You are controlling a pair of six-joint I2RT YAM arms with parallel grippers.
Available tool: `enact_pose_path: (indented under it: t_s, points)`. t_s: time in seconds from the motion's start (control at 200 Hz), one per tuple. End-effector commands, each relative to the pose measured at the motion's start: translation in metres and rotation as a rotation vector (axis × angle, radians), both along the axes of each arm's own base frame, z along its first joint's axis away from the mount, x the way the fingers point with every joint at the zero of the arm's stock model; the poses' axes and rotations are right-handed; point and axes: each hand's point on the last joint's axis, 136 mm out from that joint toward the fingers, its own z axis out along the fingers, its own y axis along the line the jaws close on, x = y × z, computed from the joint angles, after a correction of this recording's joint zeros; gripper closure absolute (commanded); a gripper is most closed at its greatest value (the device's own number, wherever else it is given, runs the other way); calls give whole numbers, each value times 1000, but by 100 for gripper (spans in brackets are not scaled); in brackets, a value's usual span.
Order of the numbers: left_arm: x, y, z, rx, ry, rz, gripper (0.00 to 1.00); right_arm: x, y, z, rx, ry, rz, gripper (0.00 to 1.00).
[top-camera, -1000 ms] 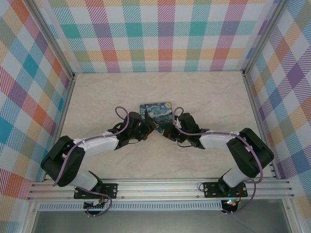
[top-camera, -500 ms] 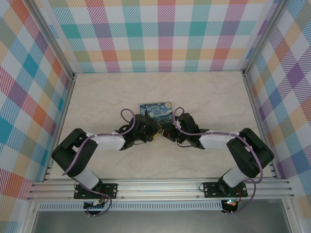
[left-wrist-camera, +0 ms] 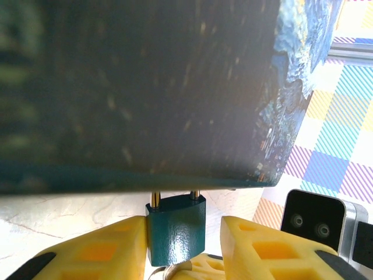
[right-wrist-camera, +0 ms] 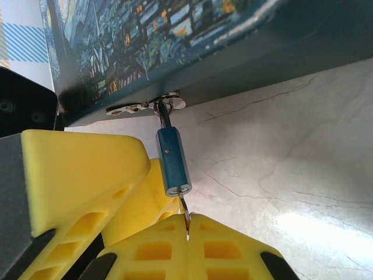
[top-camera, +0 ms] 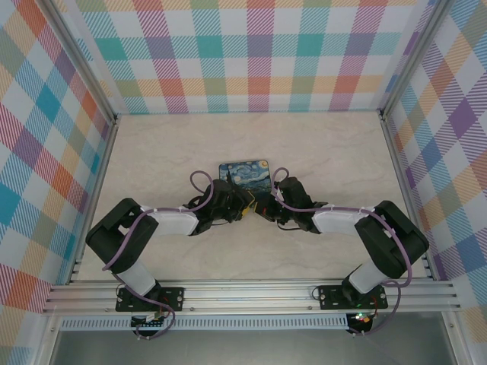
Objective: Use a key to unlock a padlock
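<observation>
right fingers (right-wrist-camera: 233, 252) pinching key (right-wrist-camera: 184, 208), in padlock (right-wrist-camera: 173, 163)

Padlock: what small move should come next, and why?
Probably close the left gripper snugly on the padlock: a gap shows beside one finger, while the shut right gripper holds the key at the padlock's underside.

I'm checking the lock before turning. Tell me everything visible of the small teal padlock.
The small teal padlock has a glossy body and a thin silvery shackle, both legs seated, looped through the painted box's metal latch. A thin dark key enters its base, pinched by the shut right pincer. The open left pincer straddles it.
</observation>
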Motion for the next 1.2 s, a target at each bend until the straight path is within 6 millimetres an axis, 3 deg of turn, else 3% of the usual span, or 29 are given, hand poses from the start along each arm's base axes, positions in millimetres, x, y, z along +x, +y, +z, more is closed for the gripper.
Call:
enact_pose_path:
  t_s: [0.0, 0.855, 1.025, 1.195]
  points:
    - [-7, -2, -15, -7, 66, 19, 60, -2, 4, 6, 21, 9, 7, 97]
    - [-15, 12, -44, 96, 153, 43, 52, -2, 3, 4, 14, 14, -3, 97]
    - [-17, 17, -43, 121, 155, 52, 45, -2, 2, 3, 11, 16, -4, 97]
    - [-16, 17, -41, 121, 150, 54, 45, -2, 2, 2, 9, 18, -4, 97]
